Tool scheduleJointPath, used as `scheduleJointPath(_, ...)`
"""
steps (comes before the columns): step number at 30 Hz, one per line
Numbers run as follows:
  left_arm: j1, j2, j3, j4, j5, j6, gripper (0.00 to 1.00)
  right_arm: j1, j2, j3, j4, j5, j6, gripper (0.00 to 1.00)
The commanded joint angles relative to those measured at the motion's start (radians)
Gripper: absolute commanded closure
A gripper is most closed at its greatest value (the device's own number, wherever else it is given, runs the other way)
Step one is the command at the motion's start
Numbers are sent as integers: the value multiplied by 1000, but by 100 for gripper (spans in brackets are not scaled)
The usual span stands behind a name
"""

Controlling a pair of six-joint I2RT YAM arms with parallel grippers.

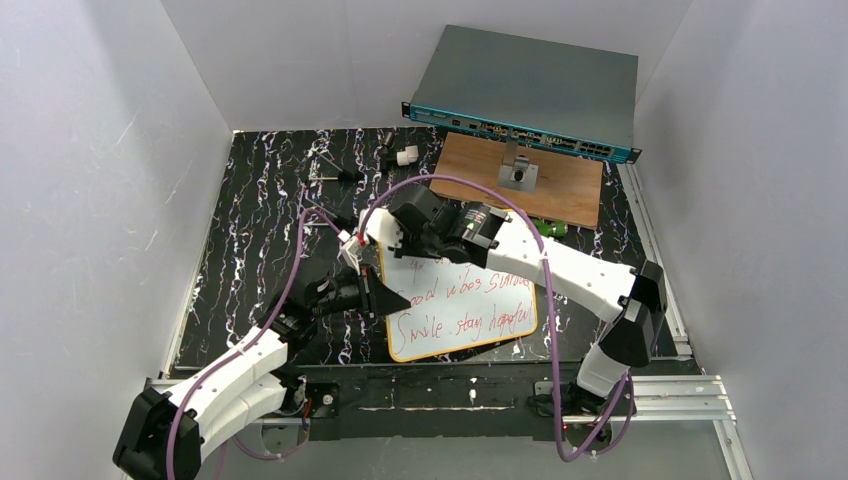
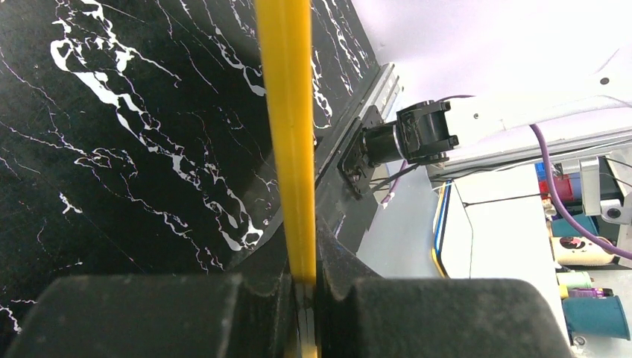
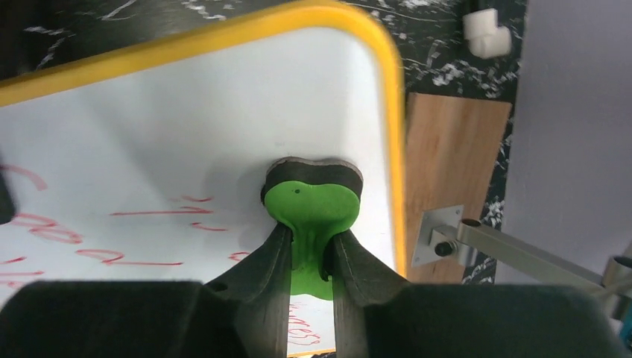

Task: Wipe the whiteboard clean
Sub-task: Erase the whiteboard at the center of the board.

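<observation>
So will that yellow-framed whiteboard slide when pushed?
Probably little: the left claw is shut on the edge of the white yellow-framed whiteboard. It looks thin, stiff, likely light; unclamped it might skid on the glossy black marbled tabletop.

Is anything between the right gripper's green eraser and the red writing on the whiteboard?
Nothing visible. The green eraser, held by the right gripper, sits over bare whiteboard, with the red writing right beside it.

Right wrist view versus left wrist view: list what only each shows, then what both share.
Right wrist only: the right hand gripping a green eraser against the whiteboard face, red handwriting, wooden board. Left wrist only: the left hand clamped on the yellow frame, seen edge-on. Both: that yellow frame, black marbled table.
</observation>
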Motion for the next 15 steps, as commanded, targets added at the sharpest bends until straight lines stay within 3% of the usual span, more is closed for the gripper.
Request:
scheduleJointPath(1,-12,-58,31,153,78,48,100,69,-32,-66,-65,-124,-44,99)
scheduleJointPath(6,-11,-57,32,154,79,48,100,89,-48,-104,-78,-153,-61,99)
scheduleJointPath(11,-12,-73,32,136,76,57,100,74,-40,-116,-12,-31,-56,99)
scheduleJointPath(15,-12,-74,31,135,76,57,100,4,-16,-32,-2,14,-14,99)
